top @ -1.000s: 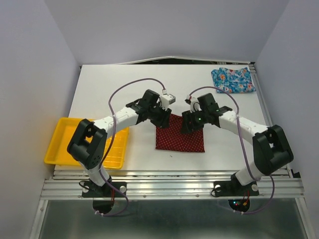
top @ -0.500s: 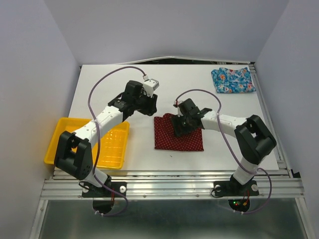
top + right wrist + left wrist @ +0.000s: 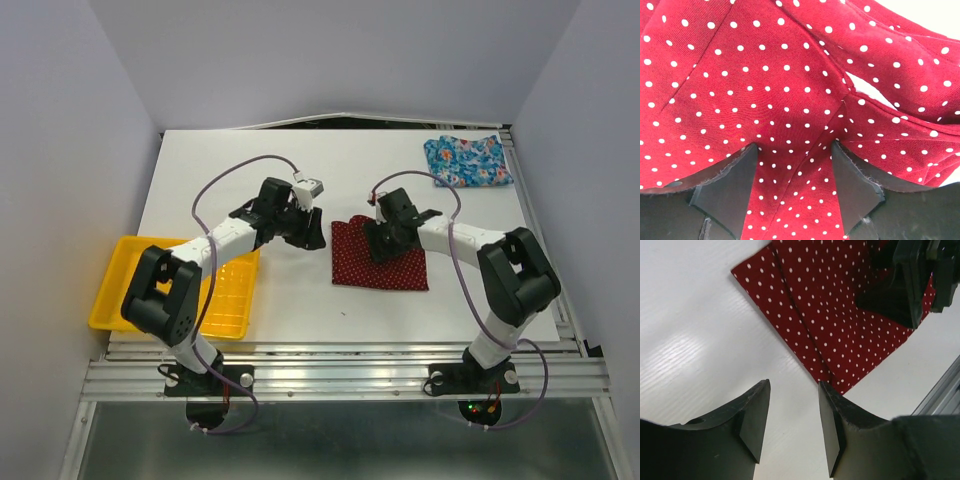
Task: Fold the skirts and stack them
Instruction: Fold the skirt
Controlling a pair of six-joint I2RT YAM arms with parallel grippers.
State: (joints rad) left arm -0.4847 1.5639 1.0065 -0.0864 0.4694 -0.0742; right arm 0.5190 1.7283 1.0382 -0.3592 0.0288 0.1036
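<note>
As your right fingers [image 3: 725, 187] rest parted on the red skirt [image 3: 370, 272], left fingers [image 3: 754, 420] parted and empty, you seem mid-fold; pinch an edge next.

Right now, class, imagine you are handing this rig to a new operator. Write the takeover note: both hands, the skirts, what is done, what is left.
Left hand: open, holding nothing, over bare table just beside the red dotted skirt.
Right hand: open, fingers spread on top of the red dotted skirt; no pinch visible.
Red dotted skirt: mid-table, folded into a rough rectangle, one loose flap showing.
Blue floral skirt: far right corner, a compact rectangle, apart from the red one.
Done: red skirt looks folded.
Left: tidy the flap, check the blue skirt's fold, stack the two.
</note>
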